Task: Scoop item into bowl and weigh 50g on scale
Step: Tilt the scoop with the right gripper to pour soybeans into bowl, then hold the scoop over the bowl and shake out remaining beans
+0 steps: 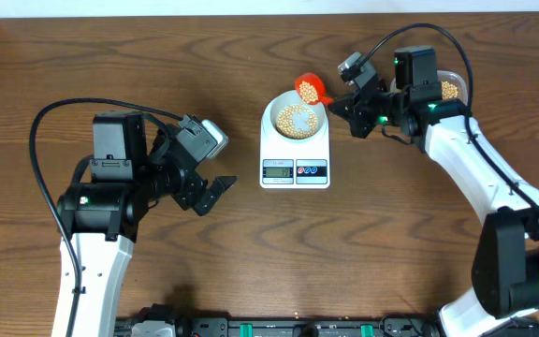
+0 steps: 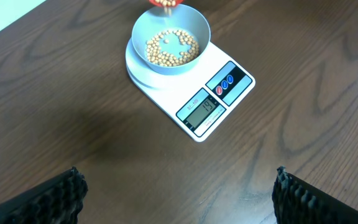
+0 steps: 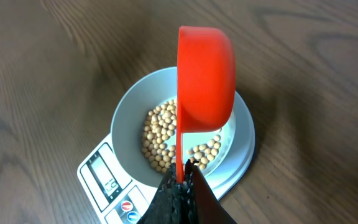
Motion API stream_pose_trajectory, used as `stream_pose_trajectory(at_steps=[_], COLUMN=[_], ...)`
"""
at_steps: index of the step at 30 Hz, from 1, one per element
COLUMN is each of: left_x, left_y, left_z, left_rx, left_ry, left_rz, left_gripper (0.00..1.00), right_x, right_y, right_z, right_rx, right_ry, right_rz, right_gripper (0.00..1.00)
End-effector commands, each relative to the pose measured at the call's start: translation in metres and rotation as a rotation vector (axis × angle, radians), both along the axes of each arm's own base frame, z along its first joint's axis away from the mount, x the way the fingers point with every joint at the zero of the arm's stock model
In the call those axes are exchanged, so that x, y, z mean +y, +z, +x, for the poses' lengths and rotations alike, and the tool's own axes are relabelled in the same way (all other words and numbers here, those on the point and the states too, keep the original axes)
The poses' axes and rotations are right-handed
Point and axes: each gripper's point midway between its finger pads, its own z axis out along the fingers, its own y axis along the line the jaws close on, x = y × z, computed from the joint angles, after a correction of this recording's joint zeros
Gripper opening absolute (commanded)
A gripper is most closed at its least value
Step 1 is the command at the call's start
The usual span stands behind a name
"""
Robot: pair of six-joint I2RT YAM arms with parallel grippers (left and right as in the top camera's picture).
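Observation:
The pale blue-white bowl (image 1: 271, 114) stands on the white scale (image 1: 295, 170), with tan beans (image 1: 295, 118) covering part of its floor. My right gripper (image 1: 337, 103) is shut on the thin handle of an orange-red scoop (image 1: 309, 89), which hangs over the bowl's far right rim. In the right wrist view the scoop (image 3: 205, 74) is turned on its side above the beans (image 3: 157, 137), its handle pinched in my right gripper (image 3: 184, 171). My left gripper (image 1: 215, 192) hovers open and empty to the left of the scale. Its view shows the bowl (image 2: 194, 25) and scale (image 2: 216, 102) ahead.
A clear tub holding more beans (image 1: 449, 89) sits at the back right, mostly hidden behind my right arm. The brown wooden table (image 1: 251, 262) lies bare in front of the scale. A pale wall edge runs along the table's far side.

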Motion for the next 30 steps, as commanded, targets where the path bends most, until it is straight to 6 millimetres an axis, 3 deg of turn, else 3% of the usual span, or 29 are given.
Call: stream_pose_trajectory(at_steps=[1, 11, 30], left_x=[0.0011, 0.0011, 0.0011], left_y=[0.0064, 0.0064, 0.0064], left_z=[0.003, 0.003, 0.003], left_rx=[-0.022, -0.022, -0.022], left_ry=[-0.005, -0.005, -0.005], left_rz=[0.005, 0.005, 0.005], left_gripper=[0.98, 0.98, 0.98], right_x=[0.006, 0.0139, 0.0105], right_y=[0.0101, 0.0065, 0.004], right_z=[-0.005, -0.0116, -0.0087], right_rx=[-0.031, -0.022, -0.026], right_ry=[0.027, 0.037, 0.017], right_rz=[-0.001, -0.031, -0.055], right_gripper=[0.01, 0.01, 0.01])
